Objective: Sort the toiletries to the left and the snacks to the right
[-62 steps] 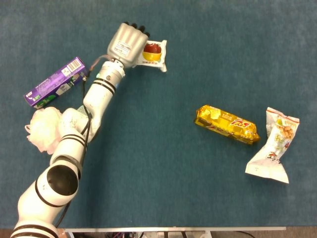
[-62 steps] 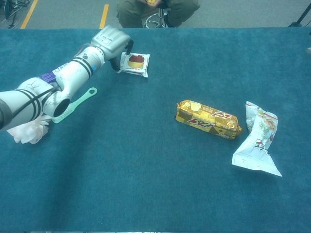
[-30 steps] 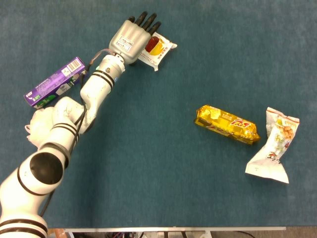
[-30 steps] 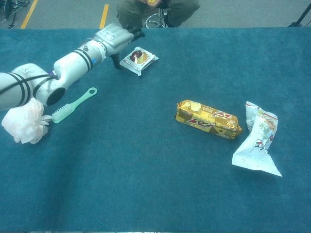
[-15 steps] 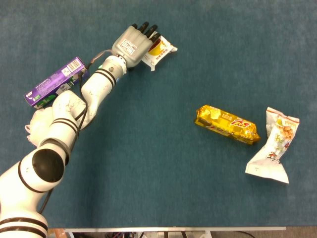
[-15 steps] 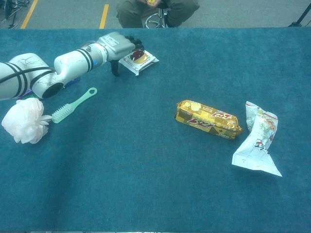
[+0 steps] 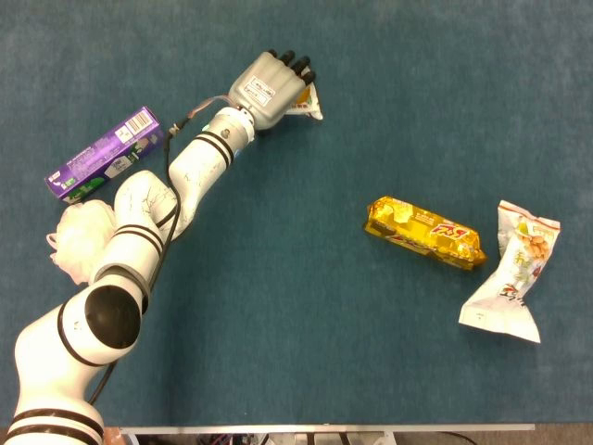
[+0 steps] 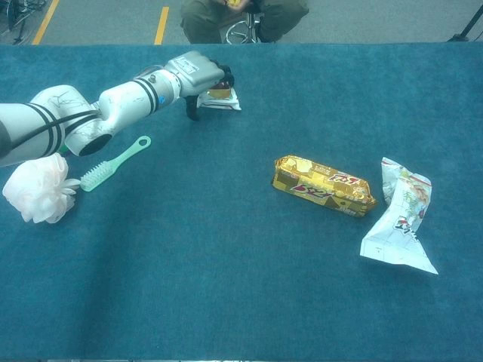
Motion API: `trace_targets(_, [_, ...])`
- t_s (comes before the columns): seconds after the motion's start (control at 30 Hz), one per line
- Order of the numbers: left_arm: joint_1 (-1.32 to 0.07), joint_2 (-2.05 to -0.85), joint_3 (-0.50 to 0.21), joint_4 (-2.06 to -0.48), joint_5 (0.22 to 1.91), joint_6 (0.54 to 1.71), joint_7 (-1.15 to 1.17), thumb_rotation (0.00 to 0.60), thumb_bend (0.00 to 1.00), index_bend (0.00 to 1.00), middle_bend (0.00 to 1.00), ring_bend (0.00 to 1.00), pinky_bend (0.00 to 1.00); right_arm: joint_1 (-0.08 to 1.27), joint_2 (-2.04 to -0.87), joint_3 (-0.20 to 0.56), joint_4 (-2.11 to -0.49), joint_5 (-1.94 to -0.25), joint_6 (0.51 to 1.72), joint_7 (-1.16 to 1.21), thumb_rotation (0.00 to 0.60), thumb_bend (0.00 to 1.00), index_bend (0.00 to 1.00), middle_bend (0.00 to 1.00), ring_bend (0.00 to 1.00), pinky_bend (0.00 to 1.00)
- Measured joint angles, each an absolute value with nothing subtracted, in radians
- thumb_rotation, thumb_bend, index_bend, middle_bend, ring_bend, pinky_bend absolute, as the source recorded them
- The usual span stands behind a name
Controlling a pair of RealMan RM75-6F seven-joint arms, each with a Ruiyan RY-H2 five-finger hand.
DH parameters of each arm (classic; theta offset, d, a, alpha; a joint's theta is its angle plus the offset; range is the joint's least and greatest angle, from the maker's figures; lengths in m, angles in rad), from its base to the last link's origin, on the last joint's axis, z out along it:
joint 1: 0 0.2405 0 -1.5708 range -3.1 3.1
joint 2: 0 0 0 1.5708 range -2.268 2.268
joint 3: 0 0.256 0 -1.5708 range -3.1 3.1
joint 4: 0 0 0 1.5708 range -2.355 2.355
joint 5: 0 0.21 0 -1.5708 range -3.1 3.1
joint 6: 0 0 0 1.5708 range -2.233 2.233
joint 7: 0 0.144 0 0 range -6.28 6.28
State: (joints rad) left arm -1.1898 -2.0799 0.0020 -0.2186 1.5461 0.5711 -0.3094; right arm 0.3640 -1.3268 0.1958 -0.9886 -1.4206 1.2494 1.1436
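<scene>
Although the purple box (image 7: 104, 154), the pale mesh puff (image 8: 34, 188) and the green brush (image 8: 113, 162) are gathered on the left, the sorting is judged unfinished. Far left of the gold wrapper (image 7: 424, 232), a small white snack packet (image 8: 222, 98) is covered by the left hand (image 7: 271, 89); whether it is gripped or merely pressed cannot be told. The right hand is not seen. Beside the glossy, crinkled gold wrapper, to its right, a limp white pouch (image 7: 509, 275) with pinched ends is laid. A soft teal cloth (image 7: 296, 352) is spread beneath everything.
</scene>
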Motion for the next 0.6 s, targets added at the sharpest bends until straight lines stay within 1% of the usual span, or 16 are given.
trace_targets(0.13, [-1.182,-2.088,0.011,-0.209,1.557,0.613,-0.339,0.600,0.11,0.29,0.25,0.26,0.45,0.365,-1.333,0.194,-0.981,-1.424,1.247,1.151,0.600,0.00,0.43,0.44,0.36,0.52])
trace_targets(0.27, [-1.169,-2.097,0.018,-0.194,1.567,0.659,-0.364,0.600,0.11,0.34,0.29,0.31,0.49,0.369,-1.338,0.192,-0.977,-1.428,1.243,1.154,0.600,0.00,0.43,0.44,0.36,0.52])
trace_targets(0.6, [-1.143,-2.099,0.020,-0.183,1.570,0.716,-0.385,0.600,0.11,0.35,0.31,0.32,0.51,0.377,-1.349,0.190,-0.968,-1.432,1.234,1.156,0.600,0.00,0.43,0.44,0.36,0.52])
